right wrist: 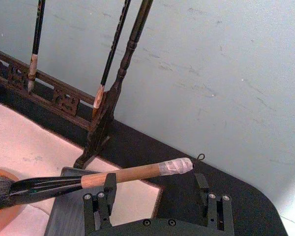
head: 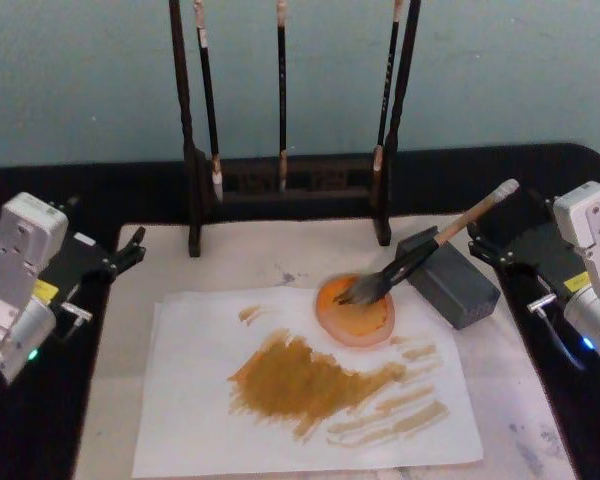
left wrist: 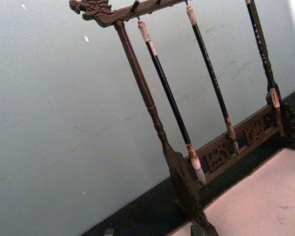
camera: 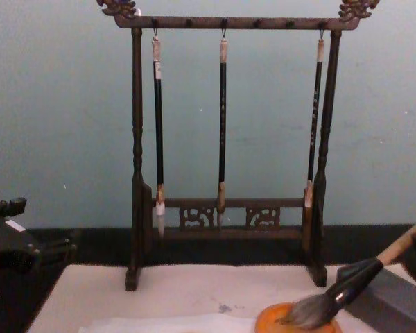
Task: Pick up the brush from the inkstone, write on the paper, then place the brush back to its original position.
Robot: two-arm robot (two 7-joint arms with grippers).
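The brush lies slanted, its bushy tuft in the round orange inkstone and its black shaft propped on a dark grey block. The paper lies in front of the dish and carries broad ochre strokes. My right gripper stands open at the right, just behind the brush's taped handle end and not touching it. In the right wrist view the brush crosses above the open right gripper. My left gripper is parked open at the left edge of the mat. The chest view shows the brush tuft in the inkstone.
A dark wooden brush rack with three thin hanging brushes stands at the back of the beige mat. The same brush rack rises tall in front of the pale wall. Black table surface flanks the mat on both sides.
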